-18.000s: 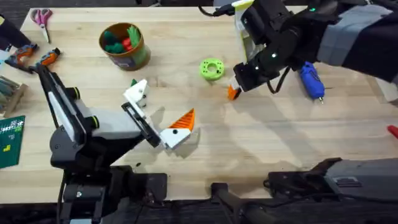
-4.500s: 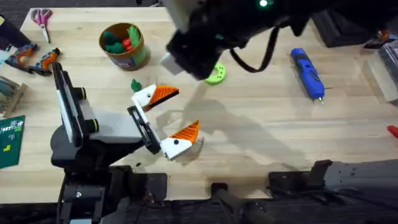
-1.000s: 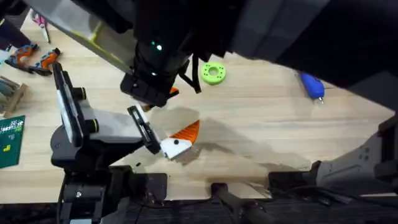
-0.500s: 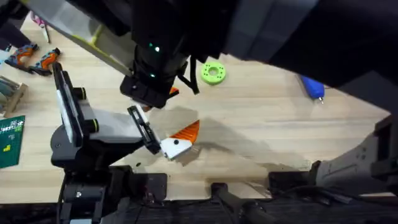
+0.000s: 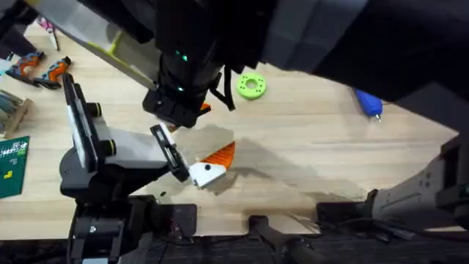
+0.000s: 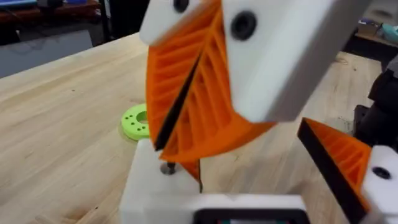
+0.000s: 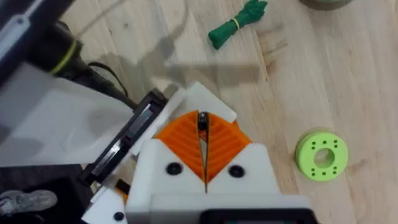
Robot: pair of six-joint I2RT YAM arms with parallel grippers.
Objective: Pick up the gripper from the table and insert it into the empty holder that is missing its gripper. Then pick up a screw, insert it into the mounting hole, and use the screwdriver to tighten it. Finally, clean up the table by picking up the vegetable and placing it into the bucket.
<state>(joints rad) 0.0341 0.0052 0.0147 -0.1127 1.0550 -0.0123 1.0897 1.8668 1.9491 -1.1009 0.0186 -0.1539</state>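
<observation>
My right gripper (image 5: 179, 114) (image 7: 202, 143) hangs over the far finger of my left gripper (image 5: 212, 132), shut on a small dark screw (image 7: 202, 121) (image 6: 166, 168). The screw's tip rests on the white holder (image 7: 208, 99) (image 6: 155, 193). An edge of the orange gripper (image 5: 204, 108) fitted on that holder peeks out beside my right fingers. My left gripper is open, and its near finger carries its own orange tip (image 5: 218, 155) (image 6: 339, 155). The green vegetable (image 7: 239, 22) lies on the wood beyond. The blue screwdriver (image 5: 368, 104) lies at the right, partly covered. My right arm hides the bucket.
A flat green ring (image 5: 251, 85) (image 7: 321, 155) lies just right of the grippers. Orange-handled pliers (image 5: 40, 67), scissors (image 5: 45, 22) and a green circuit board (image 5: 13, 165) sit along the table's left edge. My right arm spans the upper table.
Since 4.5 s ago my right arm has swung left and risen over the left gripper's far finger. Over the last second nothing has visibly moved.
</observation>
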